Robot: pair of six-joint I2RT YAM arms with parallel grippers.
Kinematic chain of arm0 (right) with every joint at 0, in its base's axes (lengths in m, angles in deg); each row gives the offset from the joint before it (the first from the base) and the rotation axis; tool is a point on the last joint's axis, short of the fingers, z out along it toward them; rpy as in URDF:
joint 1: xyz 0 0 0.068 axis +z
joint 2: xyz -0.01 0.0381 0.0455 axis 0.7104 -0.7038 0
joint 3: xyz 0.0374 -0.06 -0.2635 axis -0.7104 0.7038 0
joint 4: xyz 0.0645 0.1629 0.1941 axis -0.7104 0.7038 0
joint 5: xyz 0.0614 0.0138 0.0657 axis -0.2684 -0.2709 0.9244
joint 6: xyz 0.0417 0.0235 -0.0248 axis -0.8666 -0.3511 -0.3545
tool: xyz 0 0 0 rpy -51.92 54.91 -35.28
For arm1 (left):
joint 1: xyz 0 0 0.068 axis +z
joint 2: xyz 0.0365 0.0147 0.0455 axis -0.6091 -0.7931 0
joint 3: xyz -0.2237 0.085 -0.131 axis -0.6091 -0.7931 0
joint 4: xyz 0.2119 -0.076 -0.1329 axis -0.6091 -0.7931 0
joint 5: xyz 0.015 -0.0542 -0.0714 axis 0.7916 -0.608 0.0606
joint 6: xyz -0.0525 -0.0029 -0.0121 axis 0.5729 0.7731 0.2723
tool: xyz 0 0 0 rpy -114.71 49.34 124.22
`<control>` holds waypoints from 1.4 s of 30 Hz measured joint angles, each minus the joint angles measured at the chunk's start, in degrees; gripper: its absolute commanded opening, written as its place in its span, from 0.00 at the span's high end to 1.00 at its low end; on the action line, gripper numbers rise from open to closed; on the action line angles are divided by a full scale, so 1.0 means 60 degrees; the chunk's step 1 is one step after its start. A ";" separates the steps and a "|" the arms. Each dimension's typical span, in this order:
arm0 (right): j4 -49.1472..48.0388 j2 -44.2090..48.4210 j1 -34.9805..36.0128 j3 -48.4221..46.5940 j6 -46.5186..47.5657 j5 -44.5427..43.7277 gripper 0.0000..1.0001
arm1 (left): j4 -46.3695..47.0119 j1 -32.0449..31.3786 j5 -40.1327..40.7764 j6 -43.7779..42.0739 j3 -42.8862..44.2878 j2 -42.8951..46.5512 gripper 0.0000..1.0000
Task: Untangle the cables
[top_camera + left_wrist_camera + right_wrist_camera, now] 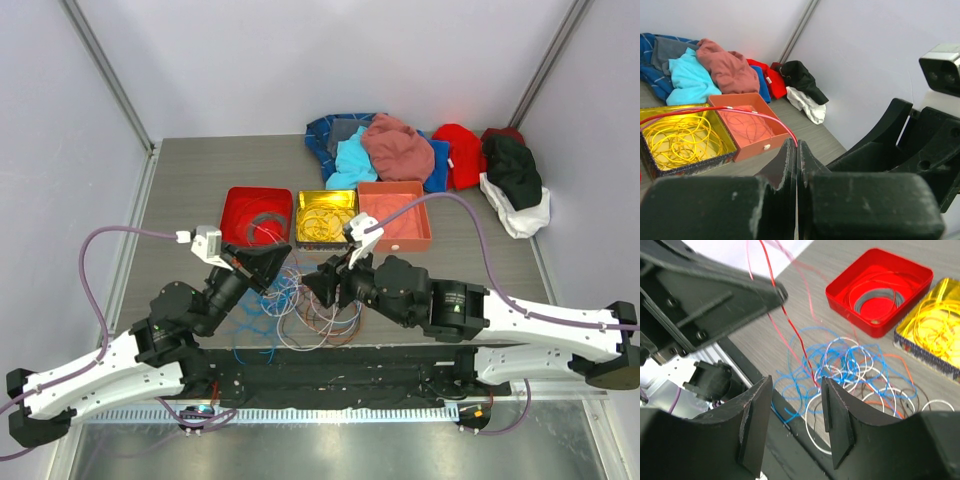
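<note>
I judge the job partly done. At the far side of the grey wood-grain desk (190,190), the red square tray (240,203) holds a coiled grey cable (265,222) and the yellow square tray (326,193) holds a coiled yellow cable (325,220). The salmon square tray (400,228) beside them shows faint thin loops that I cannot name for sure. What is left is the heap of tangled cables (300,312), blue, white, orange and dark loops crossing one another on the desk just in front of my two arms, near of the trays.

My left end effector (262,268) is clenched on one thin red wire (799,347), its fingertips pressed together with the wire coming out at their meeting line. My right end effector (796,383) is released, fingers spread apart over the heap and gripping nothing.

The red wire is the only strand with a clear axis. Its held stretch runs nearly straight and steep, high end at my left fingertips, low end buried in the blue loops, right between my right fingers. A second stretch leads away from my left grip across the salmon and yellow trays. The heap itself points nowhere; it lies flat, spread somewhat wider across than deep.
</note>
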 measured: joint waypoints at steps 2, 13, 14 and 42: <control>-0.0310 -0.0109 0.0000 0.0000 0.0160 -0.0073 0.50 | -0.0069 0.0000 -0.0026 0.0033 0.0000 0.0000 1.00; -0.1082 -0.0918 -0.0109 0.0000 0.0699 -0.0404 0.56 | -0.0157 0.0000 -0.0251 0.0280 0.0000 -0.0040 1.00; -0.1115 -0.0980 -0.0142 0.0000 0.0739 -0.0433 0.59 | -0.0157 0.0000 -0.0273 0.0317 0.0000 -0.0047 1.00; 0.0069 0.0801 -0.0616 -0.2142 0.1708 -0.1304 0.99 | -0.1818 0.0000 0.1180 0.0423 0.0000 0.1577 0.94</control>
